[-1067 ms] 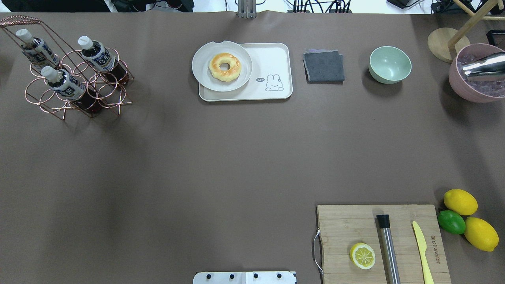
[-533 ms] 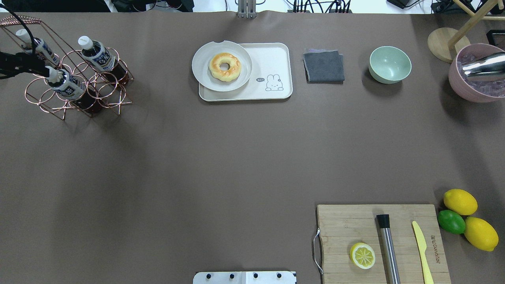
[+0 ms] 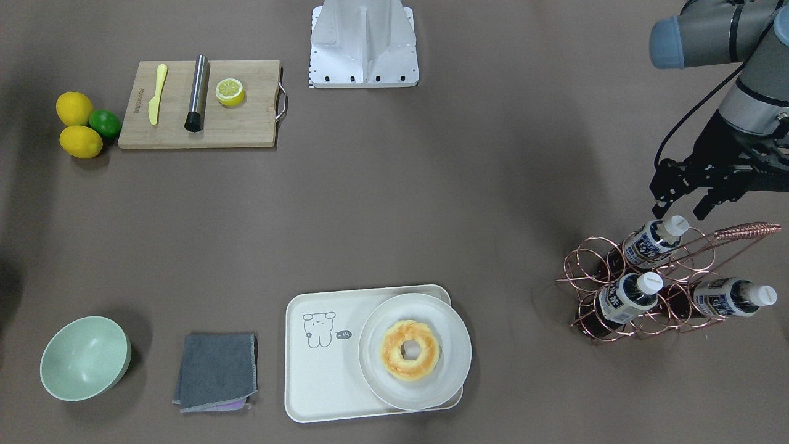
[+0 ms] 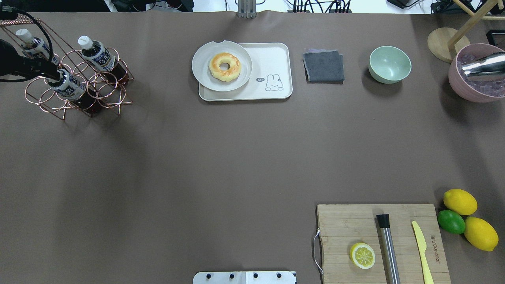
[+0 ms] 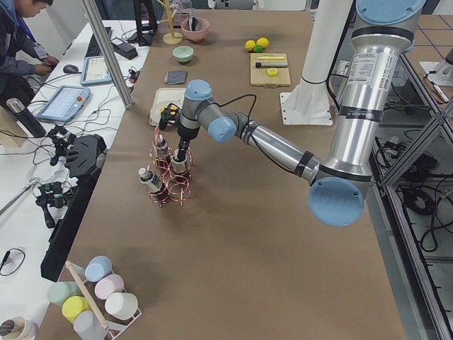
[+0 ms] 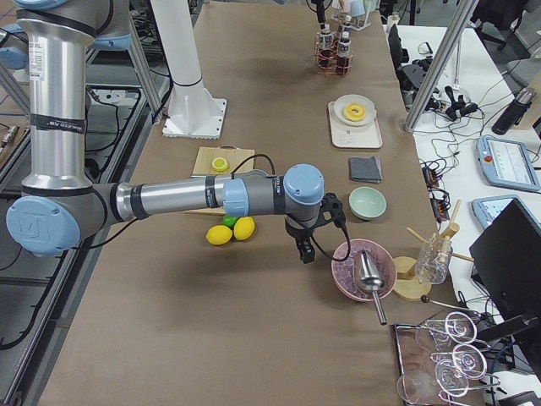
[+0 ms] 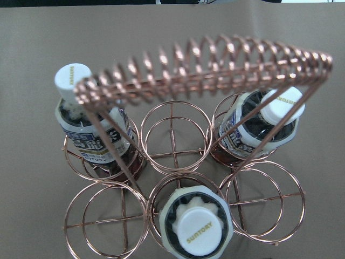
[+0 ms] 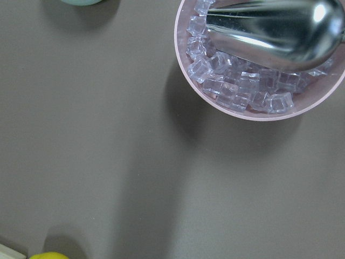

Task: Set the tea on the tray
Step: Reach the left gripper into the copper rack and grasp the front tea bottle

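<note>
Three tea bottles stand in a copper wire rack [image 3: 647,290] at the table's left end. My left gripper [image 3: 681,206] is open and empty, just above the white cap of the rack's nearest tea bottle [image 3: 650,242]; that bottle fills the bottom of the left wrist view [image 7: 197,229]. In the overhead view the gripper [image 4: 50,72] covers that bottle's cap [image 4: 69,86]. The cream tray [image 3: 320,376] lies at the far middle of the table [image 4: 272,59]. My right gripper [image 6: 306,249] shows only in the exterior right view, open and empty.
A white plate [image 3: 453,370] with a donut [image 3: 410,349] covers the tray's left half. The rack's coiled handle [image 7: 215,65] arches over the bottles. A grey cloth [image 4: 323,66], green bowl [image 4: 389,64], pink ice bowl [image 4: 473,75] and cutting board [image 4: 347,225] lie to the right.
My left arm has come into the overhead view from the left and moved over the rack, its gripper now covering the nearest bottle's cap.
</note>
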Available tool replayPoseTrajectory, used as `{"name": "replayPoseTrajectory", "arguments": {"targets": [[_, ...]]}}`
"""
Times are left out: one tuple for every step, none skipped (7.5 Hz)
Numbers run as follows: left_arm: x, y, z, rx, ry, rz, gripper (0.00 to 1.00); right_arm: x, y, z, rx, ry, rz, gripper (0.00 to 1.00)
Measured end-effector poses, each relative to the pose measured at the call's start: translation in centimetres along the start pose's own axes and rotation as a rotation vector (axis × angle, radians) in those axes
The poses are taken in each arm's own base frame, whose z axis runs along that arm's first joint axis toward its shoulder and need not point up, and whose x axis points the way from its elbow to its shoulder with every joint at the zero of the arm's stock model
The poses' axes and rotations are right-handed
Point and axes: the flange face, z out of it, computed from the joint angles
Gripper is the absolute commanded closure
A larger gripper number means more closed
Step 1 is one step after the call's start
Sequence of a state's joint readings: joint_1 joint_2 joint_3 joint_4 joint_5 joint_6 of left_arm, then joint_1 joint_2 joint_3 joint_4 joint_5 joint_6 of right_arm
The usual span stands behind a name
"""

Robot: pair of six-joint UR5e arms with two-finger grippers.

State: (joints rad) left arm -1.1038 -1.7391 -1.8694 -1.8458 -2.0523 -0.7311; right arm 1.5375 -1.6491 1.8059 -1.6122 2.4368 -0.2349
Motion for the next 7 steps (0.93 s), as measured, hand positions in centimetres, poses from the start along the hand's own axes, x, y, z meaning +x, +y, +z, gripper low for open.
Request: {"name": "replayPoseTrajectory", "arguments": {"targets": [[-0.1,0.0,0.3,-0.003,-0.003,0.011,0.33,0.0,0.1,0.1,-0.002,-0.002,0.001,0.0],[-0.1,-0.3,0.6,-0.006,-0.004,0.016,0.33,0.0,0.1,0.2,-0.003,-0.003,0.0,0.0],[0.0,-0.6,0.9,-0.008,-0.006,0.018,0.33,-0.1,0.1,0.3,-0.005,-0.004,-0.001,0.0],[0.2,-0.9,1.1,-0.008,-0.005,0.02,0.4,-0.2,0.0,0.4,-0.008,-0.005,-0.003,0.0],[0.4,-1.3,1.3,-0.008,-0.005,0.021,0.66,-0.2,0.0,0.4,-0.009,-0.006,-0.004,0.0],[0.5,-1.5,1.4,-0.007,-0.005,0.02,0.91,-0.2,0.0,0.5,-0.009,-0.006,-0.004,0.0],[0.5,-1.5,1.4,-0.008,-0.005,0.02,1.0,-0.3,0.0,0.5,-0.01,-0.006,-0.005,0.0]]}}
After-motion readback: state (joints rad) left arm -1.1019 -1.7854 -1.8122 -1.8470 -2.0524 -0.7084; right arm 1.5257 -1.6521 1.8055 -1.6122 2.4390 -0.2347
